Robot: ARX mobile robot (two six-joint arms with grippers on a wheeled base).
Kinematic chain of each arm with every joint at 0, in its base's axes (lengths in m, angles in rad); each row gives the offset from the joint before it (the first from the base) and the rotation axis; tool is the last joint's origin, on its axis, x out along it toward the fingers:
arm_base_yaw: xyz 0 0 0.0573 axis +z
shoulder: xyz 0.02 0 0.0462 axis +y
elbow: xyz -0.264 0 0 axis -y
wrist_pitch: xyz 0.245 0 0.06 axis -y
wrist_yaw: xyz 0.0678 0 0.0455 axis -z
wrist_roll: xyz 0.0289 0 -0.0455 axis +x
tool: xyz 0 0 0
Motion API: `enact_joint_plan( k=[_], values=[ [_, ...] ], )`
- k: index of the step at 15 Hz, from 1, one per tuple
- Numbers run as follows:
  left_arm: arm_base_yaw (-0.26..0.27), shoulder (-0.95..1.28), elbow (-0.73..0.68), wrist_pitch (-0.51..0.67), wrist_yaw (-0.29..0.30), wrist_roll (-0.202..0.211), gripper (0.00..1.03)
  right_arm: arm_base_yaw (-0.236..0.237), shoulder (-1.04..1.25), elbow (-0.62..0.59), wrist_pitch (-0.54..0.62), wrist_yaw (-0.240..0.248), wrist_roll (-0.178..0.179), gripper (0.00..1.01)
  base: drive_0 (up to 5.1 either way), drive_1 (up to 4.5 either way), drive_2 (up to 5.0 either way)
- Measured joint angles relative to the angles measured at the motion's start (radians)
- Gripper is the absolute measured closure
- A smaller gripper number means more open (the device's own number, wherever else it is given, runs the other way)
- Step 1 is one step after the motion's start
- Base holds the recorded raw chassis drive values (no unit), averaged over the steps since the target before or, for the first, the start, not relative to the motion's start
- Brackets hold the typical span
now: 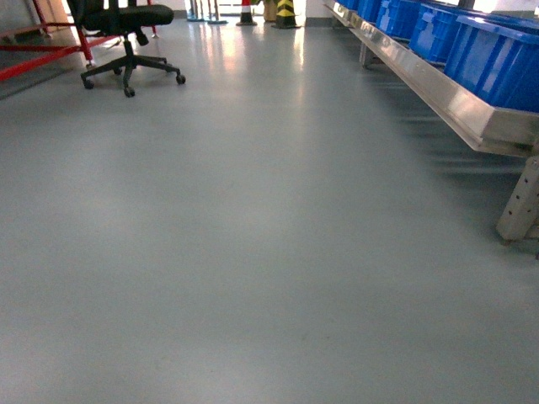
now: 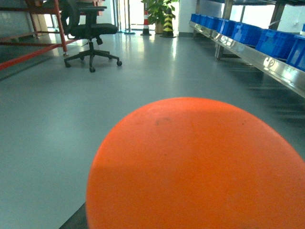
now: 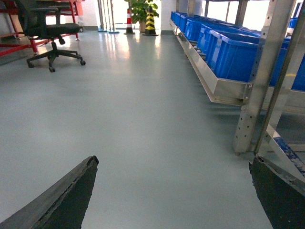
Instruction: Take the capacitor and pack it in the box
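An orange, round, matte capacitor fills the lower part of the left wrist view, very close to the camera. It covers my left gripper almost wholly. Only a dark sliver of one finger shows at its lower left edge, right against it. My right gripper is open over bare grey floor, and its two dark fingertips stand far apart with nothing between them. The box is out of view. Neither gripper shows in the head view.
A metal rack with blue bins runs along the right, and its upright leg stands close to the right gripper. A black office chair and red frame stand far left. Striped cones are at the back.
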Motion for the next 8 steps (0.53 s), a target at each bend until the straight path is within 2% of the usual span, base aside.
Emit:
enact_joint_plan(
  k=[8],
  values=[
    [0.000,0.000,0.000,-0.005,-0.002,0.000,0.60,0.000,0.001,0.000,-0.001,0.000,0.000,0.03,-5.0,2.44,2.4]
  ],
)
